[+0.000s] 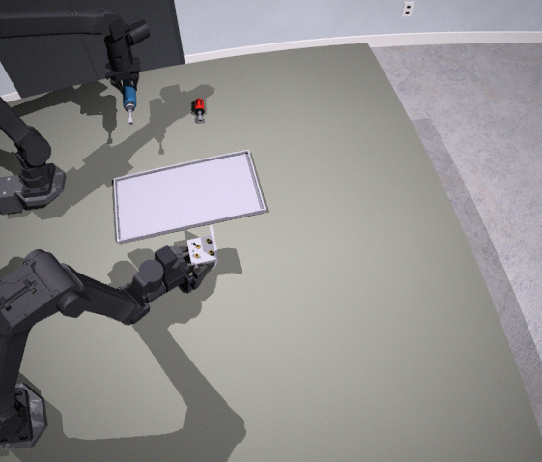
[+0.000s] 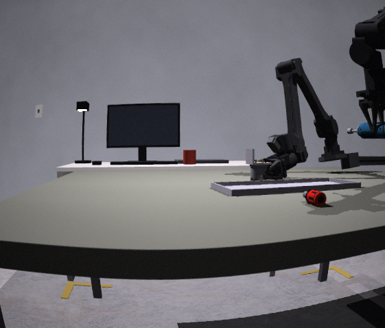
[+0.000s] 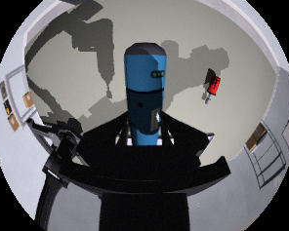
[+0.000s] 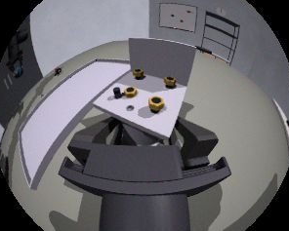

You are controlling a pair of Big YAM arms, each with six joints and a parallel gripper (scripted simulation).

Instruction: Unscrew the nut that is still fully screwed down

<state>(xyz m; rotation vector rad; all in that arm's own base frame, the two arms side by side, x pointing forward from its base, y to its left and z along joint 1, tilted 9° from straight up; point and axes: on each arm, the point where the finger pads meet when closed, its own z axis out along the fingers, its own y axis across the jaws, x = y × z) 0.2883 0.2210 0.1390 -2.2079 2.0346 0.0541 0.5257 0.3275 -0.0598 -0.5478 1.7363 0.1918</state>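
left pincer: a bit under half open, fingers closed round the barrel of the blue driver. driver held up over the bench, lying level in the exterior view, socket end pointing out and well apart from any nut.

right pincer: a little over half open, low down, a finger on each side of the joint module, gripping it under the plate. exact contact hidden by the plate.

module upright on the bench, near the long side of the tray. bracket in place on top, its upright wing at the side away from the right pincer.

four gold nuts on the bracket. the one beside the small black peg, inner nut, looks lowest, close against the plate. front nut rides higher, dark gap under it. two rear nuts sit by the wing, also looking raised. a hole shows in the plate near the front edge.

red tool on its side on the bench, across the tray from the module, touched by neither pincer.

behind, in the exterior view: desk with monitor, lamp and red mug.
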